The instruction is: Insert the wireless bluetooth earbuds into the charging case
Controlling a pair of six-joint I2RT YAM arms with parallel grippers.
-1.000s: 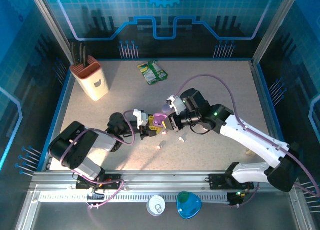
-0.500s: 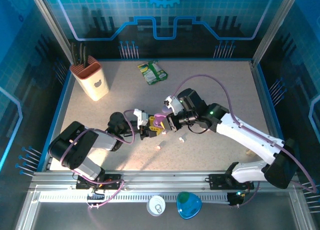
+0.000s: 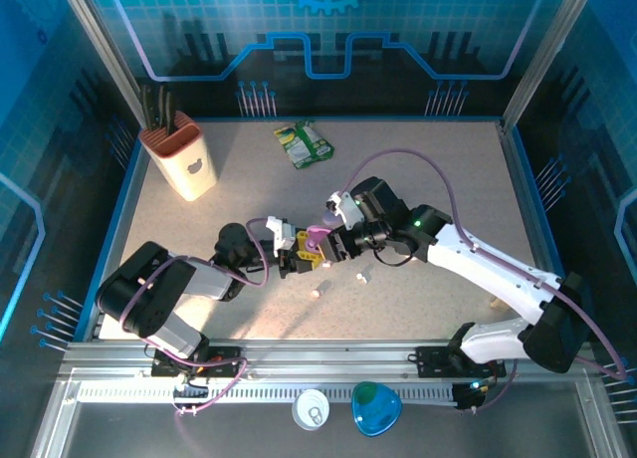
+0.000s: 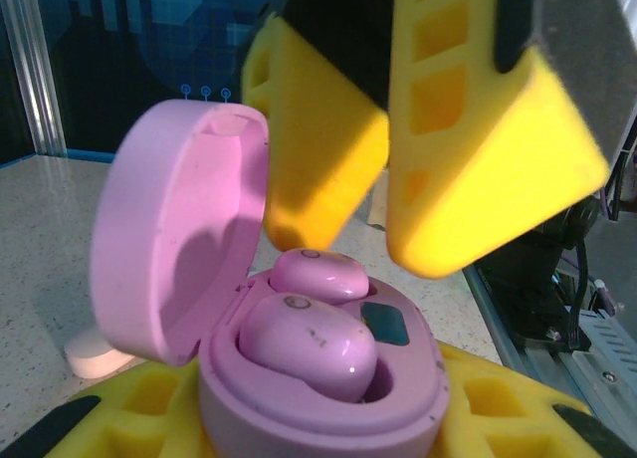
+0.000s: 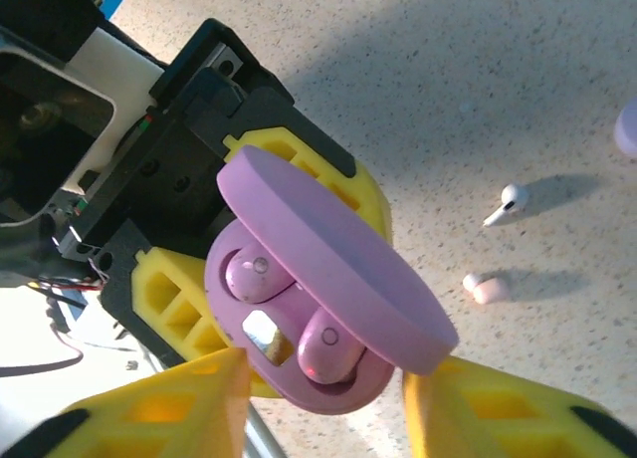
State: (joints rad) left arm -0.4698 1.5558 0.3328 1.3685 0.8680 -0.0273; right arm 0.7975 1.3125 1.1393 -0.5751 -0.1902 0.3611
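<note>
Earbuds, pink, both seated in the wells of the pink charging case, whose lid stands hinged open. My left gripper clamps the case by its base. Over the last second my right gripper has been opening at the case. Its fingers are spread, holding nothing, at the lid. Judgement: this pair is home, and shutting the lid seems next. A white earbud and a pinkish earbud lie loose on the tabletop.
</note>
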